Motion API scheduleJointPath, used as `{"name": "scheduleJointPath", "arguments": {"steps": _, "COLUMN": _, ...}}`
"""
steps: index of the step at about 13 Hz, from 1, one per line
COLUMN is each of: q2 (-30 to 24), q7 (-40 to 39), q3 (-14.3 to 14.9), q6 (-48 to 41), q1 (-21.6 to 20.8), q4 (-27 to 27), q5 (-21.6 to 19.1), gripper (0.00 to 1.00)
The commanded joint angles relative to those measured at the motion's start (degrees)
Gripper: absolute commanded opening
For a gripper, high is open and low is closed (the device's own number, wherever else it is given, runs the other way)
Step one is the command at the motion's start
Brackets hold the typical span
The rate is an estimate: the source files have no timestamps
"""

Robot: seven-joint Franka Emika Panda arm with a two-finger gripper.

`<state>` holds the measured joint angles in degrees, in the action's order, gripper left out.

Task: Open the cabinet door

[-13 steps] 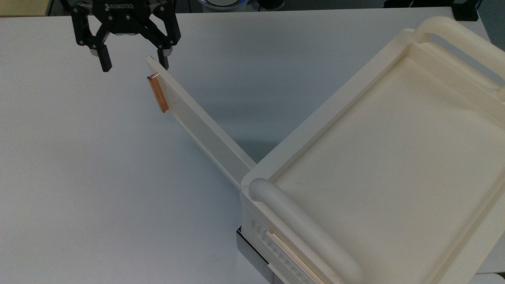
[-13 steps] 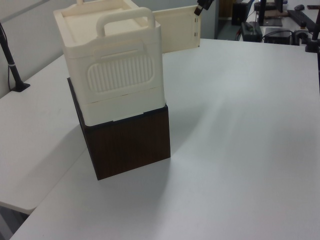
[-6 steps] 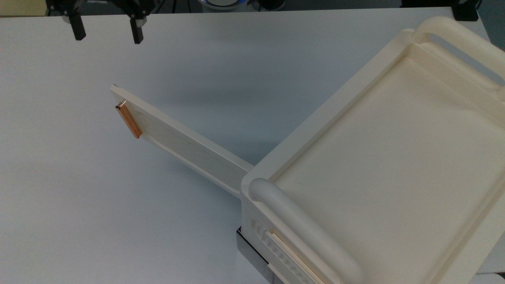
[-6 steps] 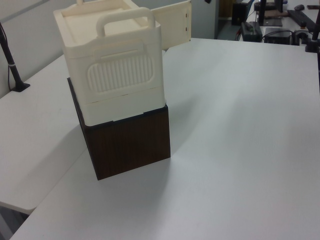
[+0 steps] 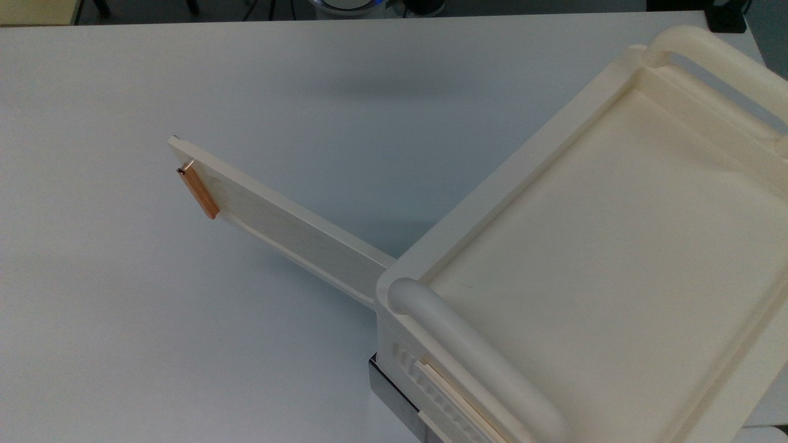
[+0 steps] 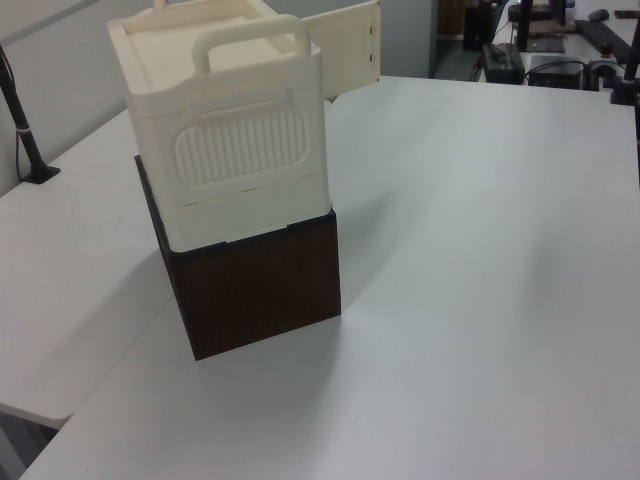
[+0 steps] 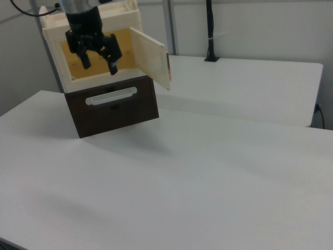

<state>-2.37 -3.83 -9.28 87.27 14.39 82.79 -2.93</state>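
Observation:
The cabinet door [image 5: 289,231] stands swung wide open, a thin cream panel sticking out from the cream cabinet [image 5: 591,258] toward the top view's left. Its copper-orange handle [image 5: 198,192] sits at the free end. In the left view the door [image 6: 347,48] juts out behind the cabinet [image 6: 225,130]. From the right view the door [image 7: 151,54] hangs ajar with its handle [image 7: 167,65] on the outer edge, baring the yellowish inside [image 7: 127,47]. My gripper [image 7: 99,66] hovers open in front of that opening, left of the door and apart from it, with nothing between its fingers.
The cabinet rests on a dark wooden box [image 6: 255,285] with a pale drawer handle [image 7: 111,96]. The white table [image 5: 154,320] spreads wide around it. A black pole [image 7: 210,31] stands at the back in the right view, and desks with equipment [image 6: 560,40] lie beyond the table in the left view.
The door swung wider a second ago and has held still since. My gripper let go of it, drew back and left the top view's upper edge.

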Motion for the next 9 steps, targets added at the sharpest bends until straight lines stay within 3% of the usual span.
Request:
{"name": "scheduleJointPath", "arguments": {"steps": 1, "q2": -4.5, "q7": 1.0, "q3": 6.2, "q6": -0.3, "q1": -8.3, "q4": 8.5, "q5": 0.2, "gripper": 1.0}}
{"name": "scheduleJointPath", "arguments": {"steps": 4, "q2": -3.8, "q7": 0.4, "q3": 10.9, "q6": 7.1, "q1": -12.4, "q4": 11.1, "q5": 0.6, "gripper": 1.0}}
{"name": "scheduleJointPath", "arguments": {"steps": 6, "q2": -3.1, "q7": -0.1, "q3": 11.7, "q6": 9.1, "q1": -12.5, "q4": 11.1, "q5": 0.9, "gripper": 1.0}}
{"name": "scheduleJointPath", "arguments": {"steps": 9, "q2": -1.9, "q7": -0.5, "q3": 11.2, "q6": 9.1, "q1": -12.7, "q4": 10.7, "q5": 4.5, "gripper": 1.0}}
